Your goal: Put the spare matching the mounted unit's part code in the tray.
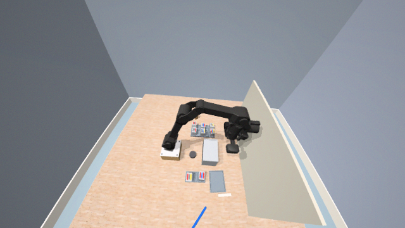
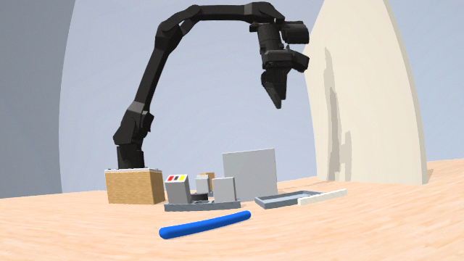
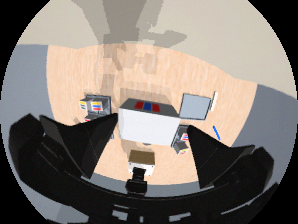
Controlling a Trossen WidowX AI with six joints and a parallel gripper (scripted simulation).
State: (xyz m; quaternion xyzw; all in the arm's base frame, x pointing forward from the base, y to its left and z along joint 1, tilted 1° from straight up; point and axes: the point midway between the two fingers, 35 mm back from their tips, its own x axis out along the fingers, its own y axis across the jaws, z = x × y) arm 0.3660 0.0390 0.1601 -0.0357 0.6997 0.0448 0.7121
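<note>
Mounted unit (image 1: 210, 152) stands below our jaws, which hang wide apart and hold nothing; spares (image 1: 195, 176) and tray (image 1: 217, 181) lie farther off on the surface (image 1: 133, 177).

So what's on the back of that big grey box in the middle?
From the wrist view, the box carries a strip of colour bars, red and blue, along its edge. Too blurred to read the full code. The other views show only plain grey faces.
</note>
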